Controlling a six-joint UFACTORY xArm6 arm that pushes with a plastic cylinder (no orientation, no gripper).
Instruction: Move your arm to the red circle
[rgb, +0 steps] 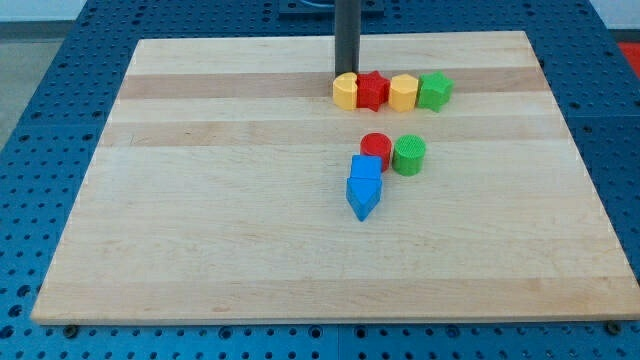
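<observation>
The red circle (376, 147) sits near the board's middle, touching a green circle (409, 155) on its right and a blue block (366, 168) just below it. My tip (346, 75) stands at the view's top, right behind a yellow block (345, 91), well above the red circle. The dark rod rises straight up out of the view.
A row runs right from the yellow block: a red star-like block (372, 91), a second yellow block (403, 93) and a green block (434, 91). A second blue block (363, 195) lies below the first. The wooden board (200, 200) rests on a blue pegboard table.
</observation>
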